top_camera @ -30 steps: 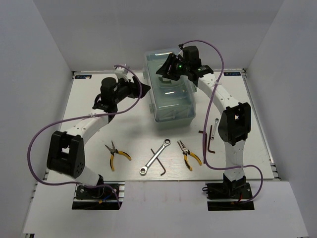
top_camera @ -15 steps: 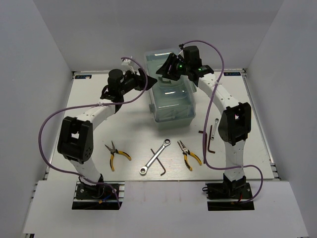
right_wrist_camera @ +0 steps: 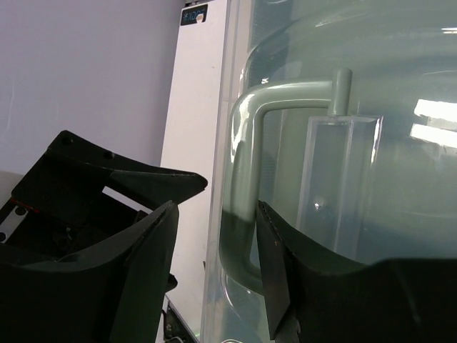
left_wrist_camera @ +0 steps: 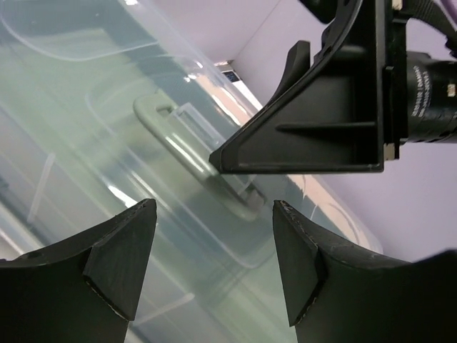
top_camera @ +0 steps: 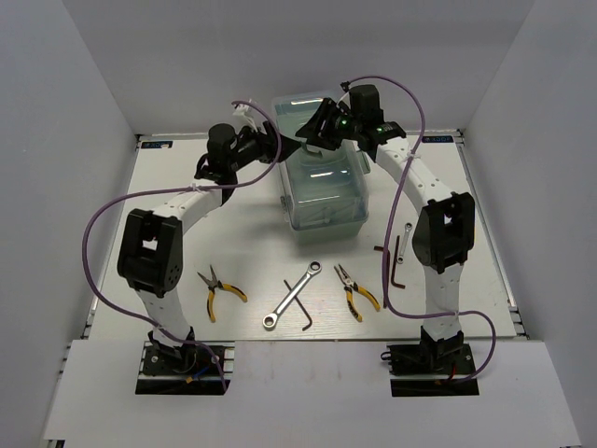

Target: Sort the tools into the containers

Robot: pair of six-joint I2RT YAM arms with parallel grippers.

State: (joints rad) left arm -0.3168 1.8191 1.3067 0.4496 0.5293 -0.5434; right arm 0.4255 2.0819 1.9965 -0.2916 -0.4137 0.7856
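Note:
The mint-green toolbox (top_camera: 324, 191) stands at the back centre with its clear lid (left_wrist_camera: 78, 121) down. My right gripper (top_camera: 313, 132) is open over the lid's back left, its jaws either side of the pale green lid handle (right_wrist_camera: 241, 171). My left gripper (top_camera: 274, 146) is open and empty at the lid's left edge, facing that handle (left_wrist_camera: 168, 132) and the right fingers (left_wrist_camera: 314, 132). On the table in front lie two yellow-handled pliers (top_camera: 221, 292) (top_camera: 357, 290), the silver ratchet wrench (top_camera: 293, 295), three hex keys (top_camera: 309, 316) (top_camera: 392, 268) and a small wrench (top_camera: 400, 244).
White walls enclose the table (top_camera: 205, 243) on three sides. The two arm bases (top_camera: 182, 359) (top_camera: 434, 359) sit at the near edge. Purple cables loop beside each arm. The two grippers are close together over the toolbox.
My left arm has swung right, bringing its gripper from left of the toolbox to the lid's left edge beside the right gripper. The right gripper has barely moved.

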